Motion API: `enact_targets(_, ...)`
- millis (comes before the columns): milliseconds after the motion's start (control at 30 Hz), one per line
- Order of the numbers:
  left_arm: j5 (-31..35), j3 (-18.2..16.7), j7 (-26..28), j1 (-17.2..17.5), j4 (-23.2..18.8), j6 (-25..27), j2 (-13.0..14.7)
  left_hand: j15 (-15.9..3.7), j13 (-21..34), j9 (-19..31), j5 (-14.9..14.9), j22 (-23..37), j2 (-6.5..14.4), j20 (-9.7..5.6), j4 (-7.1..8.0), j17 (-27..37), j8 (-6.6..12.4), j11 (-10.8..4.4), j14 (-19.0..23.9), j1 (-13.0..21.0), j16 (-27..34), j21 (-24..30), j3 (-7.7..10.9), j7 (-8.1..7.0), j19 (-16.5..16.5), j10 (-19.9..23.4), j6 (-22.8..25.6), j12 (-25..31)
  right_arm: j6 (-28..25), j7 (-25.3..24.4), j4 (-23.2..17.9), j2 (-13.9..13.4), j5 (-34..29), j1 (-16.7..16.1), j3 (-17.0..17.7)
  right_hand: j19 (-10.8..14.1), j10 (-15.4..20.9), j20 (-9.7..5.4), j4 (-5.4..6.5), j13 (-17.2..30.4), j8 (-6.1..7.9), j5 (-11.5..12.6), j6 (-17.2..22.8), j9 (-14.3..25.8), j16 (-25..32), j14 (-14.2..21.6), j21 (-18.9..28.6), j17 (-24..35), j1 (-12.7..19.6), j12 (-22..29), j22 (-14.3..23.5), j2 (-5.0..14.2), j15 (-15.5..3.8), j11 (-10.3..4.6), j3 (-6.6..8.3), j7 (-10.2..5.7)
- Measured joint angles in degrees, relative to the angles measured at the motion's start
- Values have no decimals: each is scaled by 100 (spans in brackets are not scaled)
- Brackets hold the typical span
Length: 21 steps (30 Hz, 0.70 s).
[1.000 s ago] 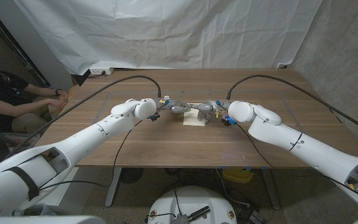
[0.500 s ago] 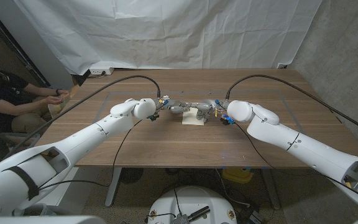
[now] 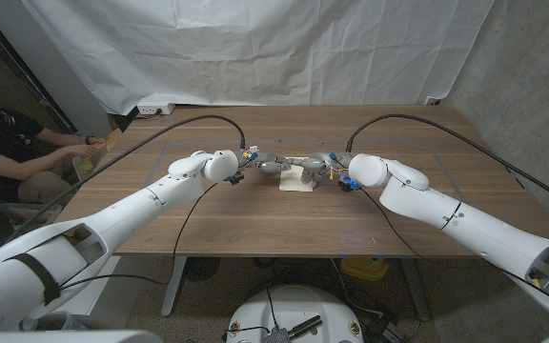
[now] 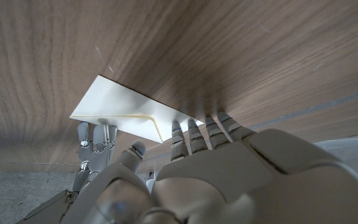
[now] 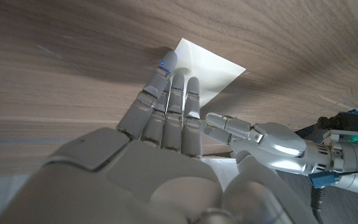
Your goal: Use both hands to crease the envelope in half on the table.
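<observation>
White, glossy arm shells are reaching in from both near corners over the brown wooden surface [image 3: 255, 214] and meeting near its middle. The left hand [image 3: 267, 164] is extending its straightened fingers [image 4: 199, 135] to one edge of the cream-white folded paper envelope [image 3: 298, 180], with the fingertips touching or just over that edge; the thumb is sitting apart from it, and nothing is being gripped. The right hand [image 3: 320, 167] is pressing its bent, close-set fingers [image 5: 173, 93] down on the opposite side of the envelope, likewise gripping nothing, with its thumb standing off to the side. In the left wrist view the envelope [image 4: 126, 116] is lying on the surface with one folded layer lifting slightly along a curved edge. In the right wrist view one pointed corner of the envelope [image 5: 213, 68] is showing beyond the fingertips. Black cables [image 3: 174, 129] are arching over the surface from behind each wrist. A white wrinkled cloth backdrop [image 3: 255, 48] is hanging behind the far edge, and a seated person in dark clothing [image 3: 3, 148] is resting forearms beside the far left corner.
</observation>
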Motion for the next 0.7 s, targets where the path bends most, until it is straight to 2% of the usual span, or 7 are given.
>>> enact_targets(200,-8,-3,28,0,16,-3,-12,0,1,0,0,-2,0,0,0,0,0,0,0,0,0,0,0,0,0,1,0,1,391,-391,49,14,419,-143,230,-6,0,6,0,0,0,2,0,0,0,0,-1,0,0,0,10,0,0,0,0,0)
enact_targets(300,-20,-8,60,0,23,-5,-20,0,-2,0,0,-4,0,0,0,0,0,1,0,0,0,-1,0,0,0,1,0,1,649,-584,202,75,677,-355,541,-6,0,7,0,0,-22,2,-22,0,-22,-21,-1,-17,10,-28,10,10,21,0,0,-21)
enact_targets(533,-23,-13,72,0,31,-8,-34,0,-2,0,0,-4,0,0,0,0,0,1,0,0,0,-1,0,-1,0,1,1,2,1121,-914,269,102,1146,-432,650,-43,0,2,-25,0,-46,0,-43,0,-44,-73,-1,-23,54,-54,10,54,32,0,25,-42)
enact_targets(567,-35,-18,104,0,31,-11,-39,0,-2,0,0,-4,0,0,0,0,0,1,0,0,0,-1,0,-1,0,1,1,1,1215,-965,468,172,1237,-594,884,-51,-12,10,-25,0,-46,0,-43,0,-44,-73,-1,-23,53,-54,10,54,32,-12,25,-41)
enact_targets(700,-50,-33,127,0,32,-11,-50,0,-2,0,0,-4,0,0,0,0,0,1,0,0,0,-1,0,-1,0,1,1,1,1453,-1106,573,207,1478,-664,985,-60,-53,18,-41,0,-46,0,-65,0,-44,-84,-2,-22,84,-54,10,84,43,11,41,-20)
